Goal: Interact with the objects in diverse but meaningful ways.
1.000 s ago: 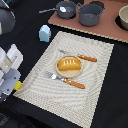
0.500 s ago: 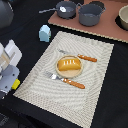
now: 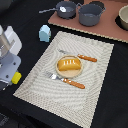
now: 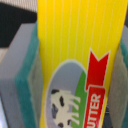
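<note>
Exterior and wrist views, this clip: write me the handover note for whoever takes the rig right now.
Gripper: shut on the yellow packet, grey-and-green pads on both of its sides; label shows a cow and a red mark. In the exterior view the arm is at the left edge, a yellow end poking out below it.
Placemat: plate with bread roll, fork on the nearer side, knife on the farther.
Light-blue carton: upright off the mat's far left corner.
Pots: on the brown board at the back.
Done: packet grasped. Left: put it down somewhere sensible; carton untouched.
</note>
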Controlling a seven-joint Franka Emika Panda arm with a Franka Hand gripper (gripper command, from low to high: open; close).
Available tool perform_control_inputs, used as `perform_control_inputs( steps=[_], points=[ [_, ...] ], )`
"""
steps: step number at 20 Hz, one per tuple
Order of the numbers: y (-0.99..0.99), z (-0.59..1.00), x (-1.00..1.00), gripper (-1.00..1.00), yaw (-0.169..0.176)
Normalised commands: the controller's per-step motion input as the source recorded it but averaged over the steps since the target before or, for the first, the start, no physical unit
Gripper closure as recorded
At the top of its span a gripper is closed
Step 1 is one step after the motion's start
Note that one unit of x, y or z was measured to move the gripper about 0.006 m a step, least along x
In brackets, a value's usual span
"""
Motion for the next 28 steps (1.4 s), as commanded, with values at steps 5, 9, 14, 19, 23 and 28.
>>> perform_control_inputs(
  steps=[5, 9, 14, 19, 23, 28],
  points=[
    [-0.25, 0.25, 1.0, 1.0, 0.0],
    [-0.21, 0.03, 1.0, 1.0, 0.0],
    [-0.11, 0.01, 1.0, 1.0, 0.0],
    [0.0, 0.04, 1.0, 1.0, 0.0],
    [0.0, 0.0, 1.0, 1.0, 0.0],
    [0.0, 0.03, 1.0, 1.0, 0.0]
  ],
)
